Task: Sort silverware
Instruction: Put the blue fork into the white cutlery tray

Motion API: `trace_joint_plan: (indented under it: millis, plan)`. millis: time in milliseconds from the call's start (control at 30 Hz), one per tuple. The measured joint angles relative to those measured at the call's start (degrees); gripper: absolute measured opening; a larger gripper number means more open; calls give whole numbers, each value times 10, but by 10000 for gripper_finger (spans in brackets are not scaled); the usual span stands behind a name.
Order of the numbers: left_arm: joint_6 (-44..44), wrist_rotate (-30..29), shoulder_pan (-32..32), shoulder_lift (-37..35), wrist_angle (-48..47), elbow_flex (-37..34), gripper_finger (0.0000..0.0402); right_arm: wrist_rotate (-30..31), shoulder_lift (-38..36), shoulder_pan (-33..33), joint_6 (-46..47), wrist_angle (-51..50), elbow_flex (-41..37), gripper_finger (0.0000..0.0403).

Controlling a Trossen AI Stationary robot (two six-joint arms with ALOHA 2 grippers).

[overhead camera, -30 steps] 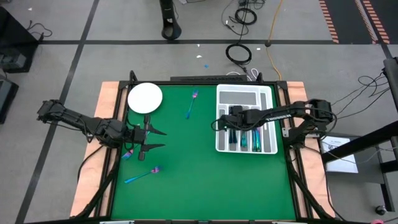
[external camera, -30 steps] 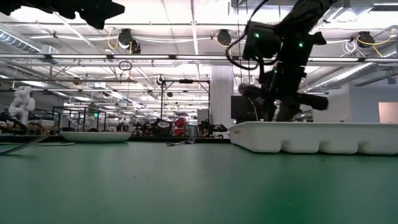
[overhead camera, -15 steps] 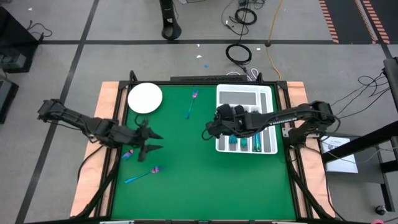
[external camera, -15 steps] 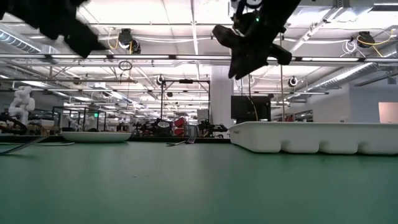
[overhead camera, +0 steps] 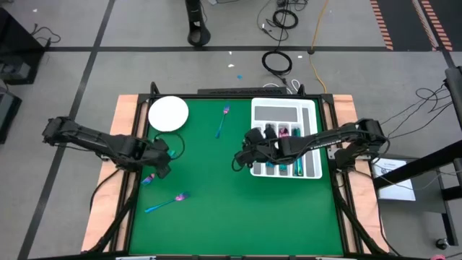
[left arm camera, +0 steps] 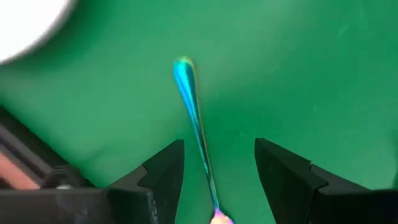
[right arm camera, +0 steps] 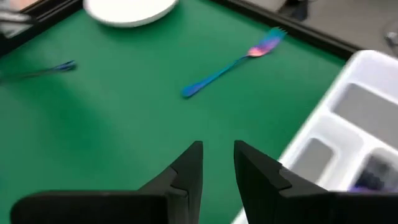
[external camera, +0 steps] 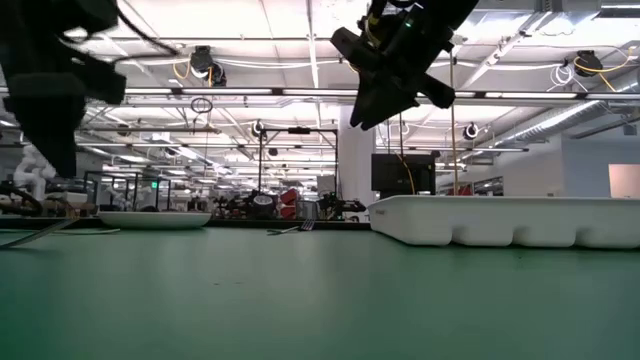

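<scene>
A: High view: left gripper (overhead camera: 160, 160) over a utensil (overhead camera: 149, 178) near counter (overhead camera: 209, 209) edge; fork (overhead camera: 221, 121) beside plate (overhead camera: 168, 113); more silverware in tray (overhead camera: 283, 112).

B: Left wrist view: fingers (left arm camera: 163, 171) half open, straddling slim handle (left arm camera: 194, 118), holding nothing. Judged light, stiff, slippery; mid-handle grip advised.

A: Right wrist view: right gripper (right arm camera: 217, 163) narrowly parted, empty, beside tray.

no readable text or signs

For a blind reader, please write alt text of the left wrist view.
The left gripper hangs with open jaws over a slim iridescent teal metal utensil handle lying on the green table mat. The edge of a round white plate shows in one corner.
</scene>
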Motion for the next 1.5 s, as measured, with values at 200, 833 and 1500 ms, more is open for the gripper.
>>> trace_joint_plan:
  millis: [200,833,1500]
  plan:
    - [42,50,38,78,21,-11,190,-30,13,19,-37,23,0,80]
    - [213,166,165,297,24,-9,189,-36,13,43,-68,31,0,80]
    - [296,244,233,302,44,-11,33,-38,13,80,-66,30,0,80]
